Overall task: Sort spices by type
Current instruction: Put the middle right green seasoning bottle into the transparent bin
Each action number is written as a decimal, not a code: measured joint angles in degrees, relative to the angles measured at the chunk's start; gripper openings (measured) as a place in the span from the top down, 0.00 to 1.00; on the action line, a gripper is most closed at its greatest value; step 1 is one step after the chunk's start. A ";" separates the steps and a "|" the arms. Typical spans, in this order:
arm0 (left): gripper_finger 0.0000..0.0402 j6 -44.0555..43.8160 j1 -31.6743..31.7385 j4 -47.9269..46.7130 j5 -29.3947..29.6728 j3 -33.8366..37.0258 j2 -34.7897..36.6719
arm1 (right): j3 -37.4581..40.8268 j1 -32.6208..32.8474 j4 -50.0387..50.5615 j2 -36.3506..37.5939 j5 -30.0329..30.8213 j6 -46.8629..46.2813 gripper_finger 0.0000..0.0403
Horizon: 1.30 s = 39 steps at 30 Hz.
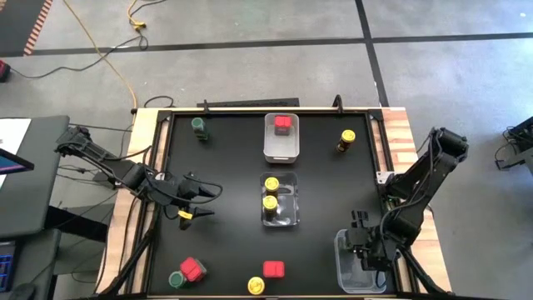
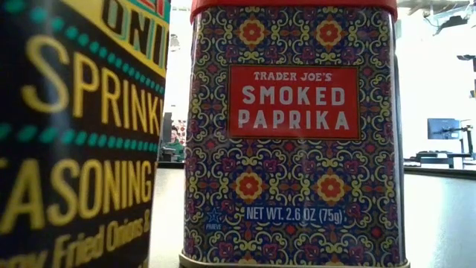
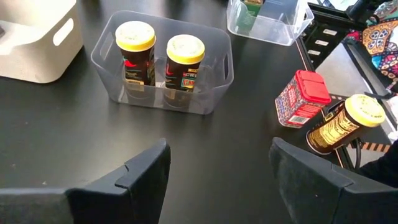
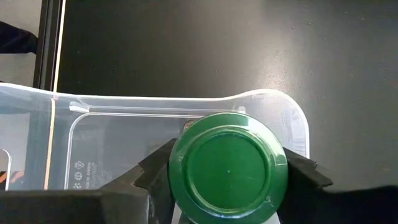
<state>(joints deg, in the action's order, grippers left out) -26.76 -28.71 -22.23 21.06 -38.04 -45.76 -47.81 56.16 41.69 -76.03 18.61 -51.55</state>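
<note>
the black surface (image 1: pixel 225 167) carries three bins. a white bin (image 1: pixel 281 148) at the far middle holds a red tin (image 1: pixel 283 124); a clear bin (image 1: pixel 280 210) at the centre holds two yellow jars (image 1: pixel 271 192). the right claw (image 1: pixel 364 247) hangs over a clear corner bin (image 1: pixel 348 279). the left claw (image 1: pixel 210 201) points toward the centre. loose: a green jar (image 1: pixel 199 126), a yellow jar (image 1: pixel 346 139), and along the near edge a green jar (image 1: pixel 176 280) touching a red tin (image 1: pixel 192 269), another red tin (image 1: pixel 273 269), a yellow jar (image 1: pixel 256 286).

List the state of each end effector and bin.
Left end effector: open, empty.
Right end effector: shut on green-lidded jar, over corner clear bin.
Middle clear bin: holds two yellow-lidded jars.
White bin: holds one red tin.
</note>
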 joint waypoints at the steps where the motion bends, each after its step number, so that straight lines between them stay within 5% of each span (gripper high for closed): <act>1: 0.35 0.00 0.01 -0.15 0.00 0.00 0.02 | 0.00 0.00 0.00 0.00 0.00 0.00 0.43; 39: 0.35 0.00 0.02 -1.05 -0.04 0.00 0.01 | 0.04 0.00 -0.22 -0.02 -0.20 0.06 0.39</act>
<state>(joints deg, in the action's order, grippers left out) -26.76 -28.69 -23.28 21.02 -38.04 -45.75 -47.77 56.16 41.47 -76.05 18.41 -51.49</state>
